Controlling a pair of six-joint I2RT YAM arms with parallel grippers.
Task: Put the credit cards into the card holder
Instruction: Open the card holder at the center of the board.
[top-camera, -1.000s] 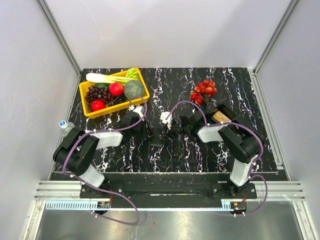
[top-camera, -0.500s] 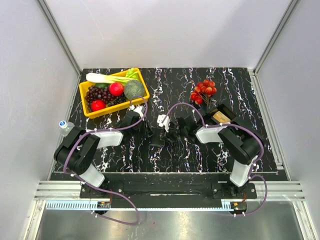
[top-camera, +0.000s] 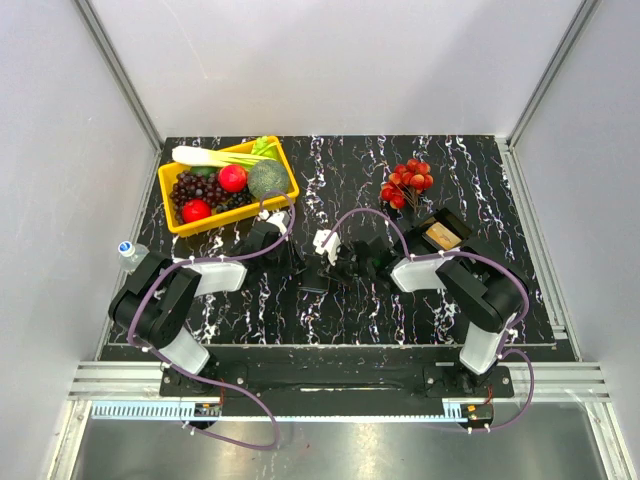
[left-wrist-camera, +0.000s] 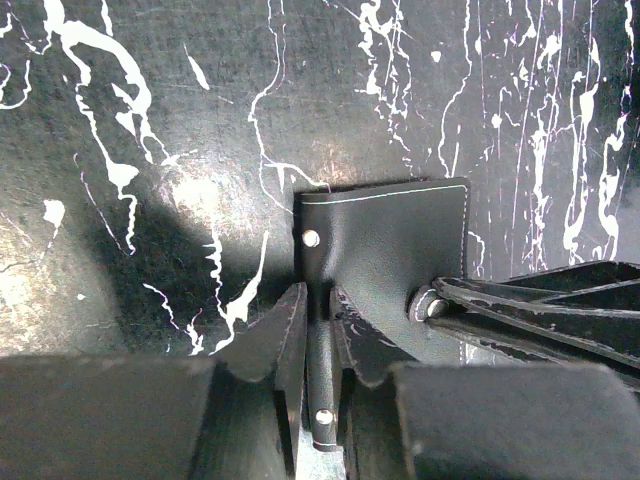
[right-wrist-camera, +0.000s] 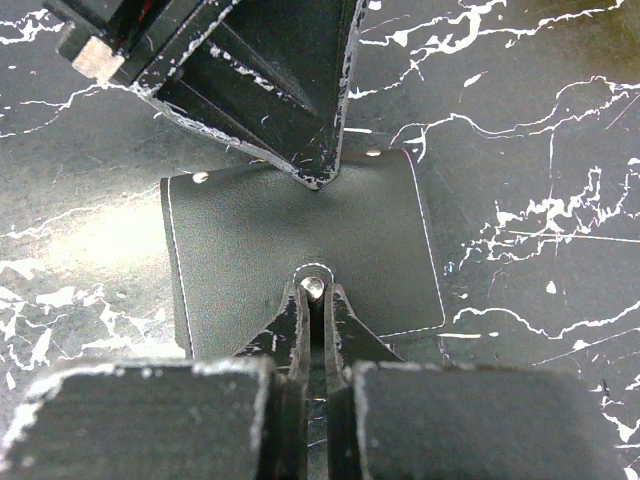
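Two grippers are clamped on one card holder (right-wrist-camera: 250, 235) lying flat at mid-table: left gripper (left-wrist-camera: 318, 335) on an edge strip, right gripper (right-wrist-camera: 314, 300) on the right edge. Tan credit cards (top-camera: 439, 237) are seen in one black tray (top-camera: 452, 221) farther right; their number is unreadable.

One card holder (right-wrist-camera: 300, 240). One yellow basket (top-camera: 228, 216) holding one leek (top-camera: 210, 156), one broccoli (top-camera: 266, 178), one grape bunch (top-camera: 195, 187), two red fruits (top-camera: 232, 178). One red berry cluster (top-camera: 407, 182). One black tray (top-camera: 453, 216). One bottle (top-camera: 128, 251). Two tools: left tool (left-wrist-camera: 318, 320), right tool (right-wrist-camera: 315, 300).

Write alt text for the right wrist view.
The right gripper pinches the near edge of a flat black card holder at a metal stud. The left gripper holds its far edge, on a black marbled table.
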